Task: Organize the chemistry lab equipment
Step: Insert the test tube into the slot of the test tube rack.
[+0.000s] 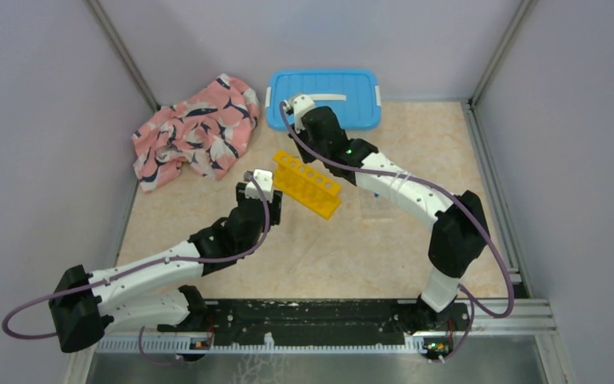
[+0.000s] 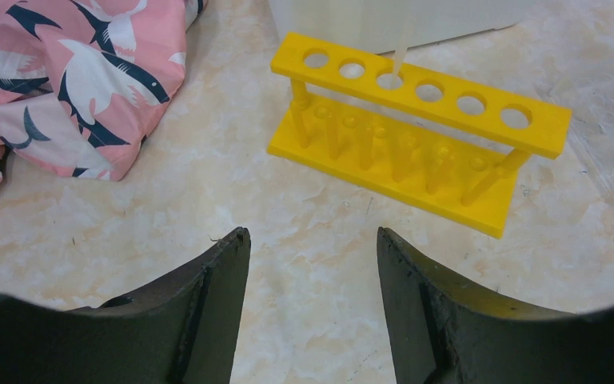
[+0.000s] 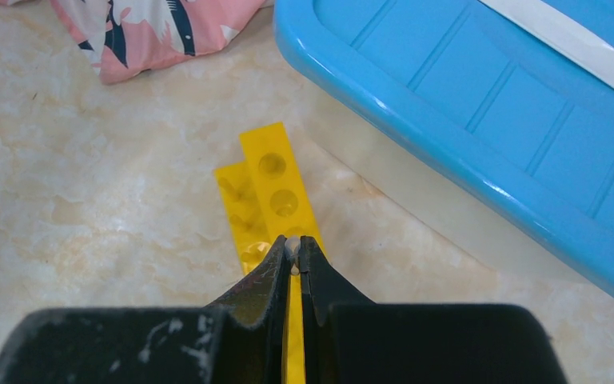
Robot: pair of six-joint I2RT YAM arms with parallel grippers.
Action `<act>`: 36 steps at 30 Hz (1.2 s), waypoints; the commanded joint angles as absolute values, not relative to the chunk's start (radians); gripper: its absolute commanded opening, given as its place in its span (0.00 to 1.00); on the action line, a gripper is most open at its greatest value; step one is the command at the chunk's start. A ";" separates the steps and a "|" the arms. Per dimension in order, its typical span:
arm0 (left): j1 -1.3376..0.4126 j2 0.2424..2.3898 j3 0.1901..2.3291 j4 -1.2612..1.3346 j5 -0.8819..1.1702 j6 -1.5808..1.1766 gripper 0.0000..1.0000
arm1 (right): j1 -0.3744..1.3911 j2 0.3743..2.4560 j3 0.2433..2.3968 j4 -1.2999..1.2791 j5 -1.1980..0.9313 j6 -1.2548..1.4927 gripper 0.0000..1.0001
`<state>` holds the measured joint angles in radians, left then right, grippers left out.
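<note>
The left gripper [image 2: 312,240] is nearest the bases. It hangs well above the table [image 2: 208,200] with its fingers spread and nothing between them, facing the rack [image 2: 448,112] from its 9 o'clock side. The rack stands upright mid-table, its length running from 10 to 4 o'clock.

Above the rack, the right gripper [image 3: 293,250] is clenched on something thin and pale. The left wrist view shows a clear tube [image 2: 400,60] entering the third hole from the rack's 10 o'clock end. I judge this to be what it grasps, only partly lowered.

Farther back, the cloth [image 1: 196,132] lies at 10 o'clock of the rack. The bin [image 3: 488,120] sits at 12, its wall just behind the rack. No tongs, ball or other tubes are in view.

The tube looks slightly tilted. Pushed down that way, it could catch the hole's rim and tip or shove the light rack, which nothing braces. The pinch is at the fingertips, so the tube may swivel. Released too soon, it could settle askew.
</note>
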<state>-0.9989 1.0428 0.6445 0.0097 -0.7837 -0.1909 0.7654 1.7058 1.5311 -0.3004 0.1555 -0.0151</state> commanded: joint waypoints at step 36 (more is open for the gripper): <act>-1.000 1.063 0.627 0.074 -0.772 -0.195 0.66 | 0.781 1.811 1.469 -0.193 0.132 0.022 0.00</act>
<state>-0.9989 1.0561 0.6365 0.0444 -0.7799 -0.1905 0.7654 1.8133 1.4780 -0.2382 0.1371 0.0078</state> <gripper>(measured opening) 0.660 0.051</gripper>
